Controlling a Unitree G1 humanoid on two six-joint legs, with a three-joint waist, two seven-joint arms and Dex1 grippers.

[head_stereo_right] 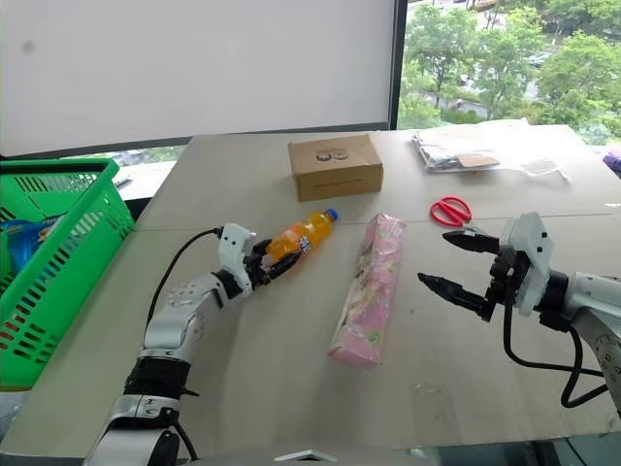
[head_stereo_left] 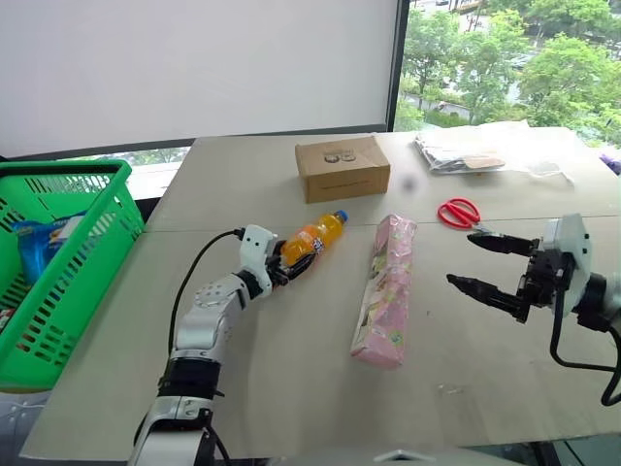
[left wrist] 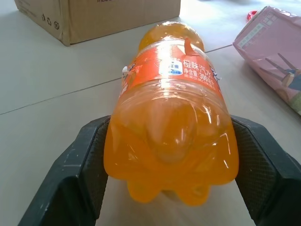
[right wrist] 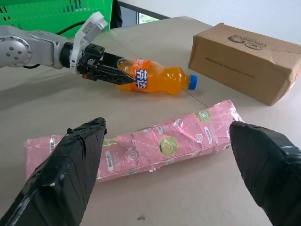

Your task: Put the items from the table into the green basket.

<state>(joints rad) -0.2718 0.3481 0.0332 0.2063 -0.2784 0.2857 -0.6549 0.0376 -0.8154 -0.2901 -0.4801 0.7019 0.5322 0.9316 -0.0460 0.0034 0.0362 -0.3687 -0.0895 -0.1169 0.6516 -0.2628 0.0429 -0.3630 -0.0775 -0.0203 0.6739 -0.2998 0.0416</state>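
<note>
The orange drink bottle [head_stereo_left: 313, 238] with a blue cap lies on its side on the table [head_stereo_left: 291, 388]. My left gripper [head_stereo_left: 291, 262] is shut on the bottle's base, a black finger [left wrist: 89, 160] pressed against each side. The long pink flower-patterned packet [head_stereo_left: 386, 291] lies flat just right of the bottle. My right gripper [head_stereo_left: 461, 259] hovers open to the right of the packet, nothing between its fingers. The green basket [head_stereo_left: 87, 243] stands off the table's left edge, apart from both grippers.
A brown cardboard box [head_stereo_left: 342, 167] sits behind the bottle. Red-handled scissors [head_stereo_left: 458, 212] lie beyond the right gripper, and clear plastic bags [head_stereo_left: 466, 150] lie at the back right. A blue packet [head_stereo_left: 39, 238] lies inside the basket.
</note>
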